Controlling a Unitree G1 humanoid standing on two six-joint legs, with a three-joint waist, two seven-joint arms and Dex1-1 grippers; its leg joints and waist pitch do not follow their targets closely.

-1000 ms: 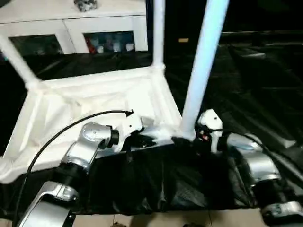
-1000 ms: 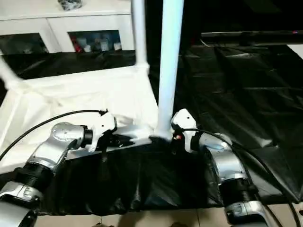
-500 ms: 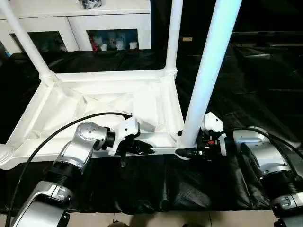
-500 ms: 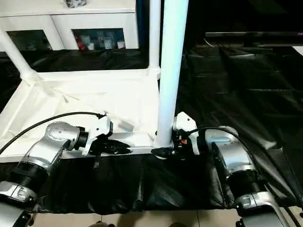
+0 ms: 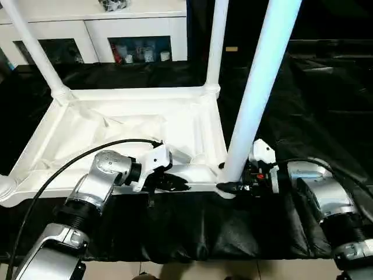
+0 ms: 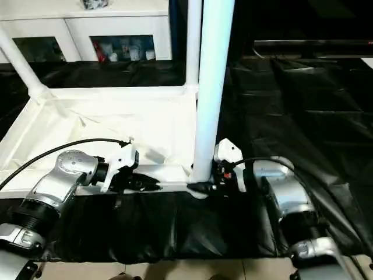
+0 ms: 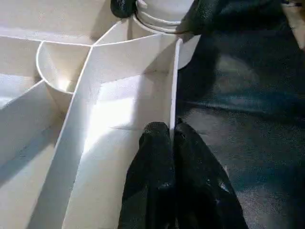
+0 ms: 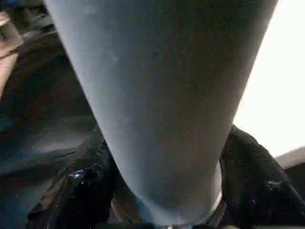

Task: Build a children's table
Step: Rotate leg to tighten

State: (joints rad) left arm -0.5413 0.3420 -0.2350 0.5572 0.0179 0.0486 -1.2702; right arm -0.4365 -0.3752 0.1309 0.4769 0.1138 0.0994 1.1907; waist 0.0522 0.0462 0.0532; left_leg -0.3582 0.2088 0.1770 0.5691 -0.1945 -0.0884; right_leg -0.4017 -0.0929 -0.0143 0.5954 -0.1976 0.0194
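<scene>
Near leg (image 5: pixel 259 87) upright in corner socket, base between right gripper (image 5: pixel 238 185) fingers, closing, contact unclear; left gripper (image 7: pixel 172 138) pinched shut on tabletop (image 5: pixel 116 125) rim

No readable text, labels, brands or numbers on anything in view

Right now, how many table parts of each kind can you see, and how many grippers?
Legs standing in sockets: 3: near leg, far right leg, far left leg
Tabletop: 1
Grippers: 2: left gripper, right gripper
Total: 6
</scene>
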